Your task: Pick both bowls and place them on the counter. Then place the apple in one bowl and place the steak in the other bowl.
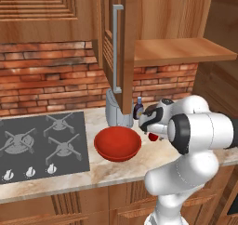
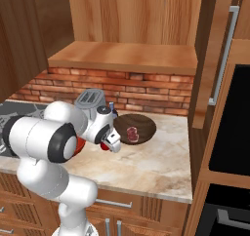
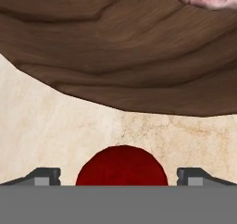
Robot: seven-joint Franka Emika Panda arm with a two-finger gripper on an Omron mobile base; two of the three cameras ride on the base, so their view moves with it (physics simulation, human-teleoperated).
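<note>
Sitting on the beige counter (image 3: 55,130) between the gripper's spread finger tips, the apple (image 3: 121,166) is lying just short of the dark brown bowl (image 3: 120,65). Judging by its look, it is handling as a small, firm, smooth ball: light, not fragile, but liable to roll or squirt out of a careless pinch. Best hold is probably across its widest part, jaws level on opposite sides.

The gripper (image 3: 118,177) is standing wide open and holding nothing; the apple is looking centred in the gap, though contact cannot be told.

The brown bowl (image 2: 135,128) is already carrying the steak (image 2: 132,132), a pinkish mottled slab resting inside it. The red bowl (image 1: 117,143) is sitting empty on the counter (image 1: 107,173) beside the stovetop (image 1: 42,145), so the apple is likely going there.

Behind the bowls, a toaster (image 1: 115,110) and a small dark bottle (image 1: 138,109) are standing against the brick wall (image 1: 46,80).
</note>
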